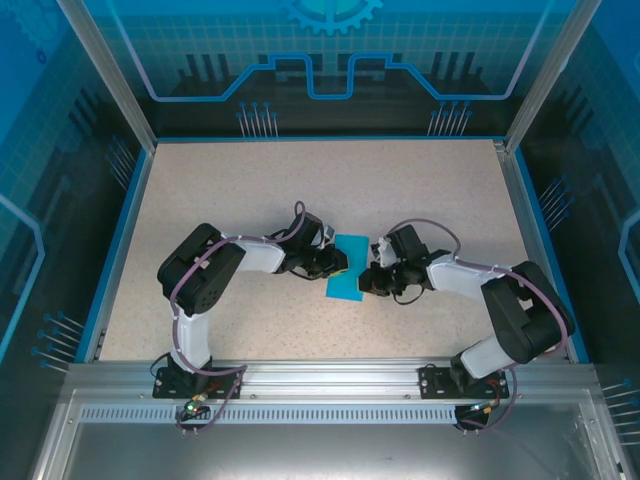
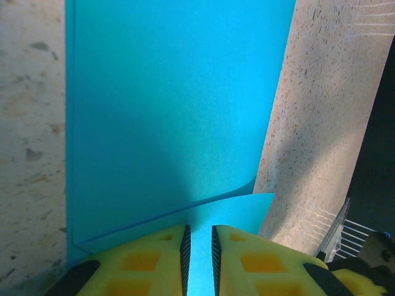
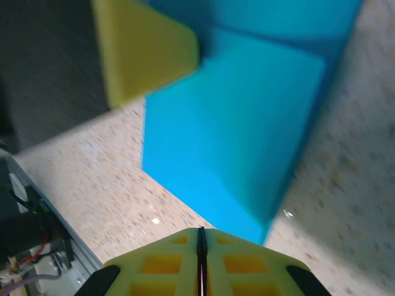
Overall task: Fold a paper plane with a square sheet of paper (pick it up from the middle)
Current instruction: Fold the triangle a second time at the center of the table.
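The square sheet of paper (image 1: pixel 350 272) lies mid-table, teal-blue and folded into a narrow double layer. In the left wrist view the paper (image 2: pixel 173 111) shows an upper layer whose near edge curls up off the lower one. My left gripper (image 2: pixel 200 228) sits low over that near edge, jaws a narrow slit apart, with paper showing through the gap. From above, the left gripper (image 1: pixel 338 262) is at the paper's left side and the right gripper (image 1: pixel 372 278) at its right side. My right gripper (image 3: pixel 201 230) is shut and empty, just short of the paper (image 3: pixel 234 123). A yellow left finger (image 3: pixel 142 49) rests at the paper's far side.
The speckled beige table (image 1: pixel 250 200) has a blue rim and dark, blue-patterned walls around it. An aluminium rail (image 1: pixel 320 375) carrying both arm bases runs along the near edge. Both arms are bent inward toward the middle.
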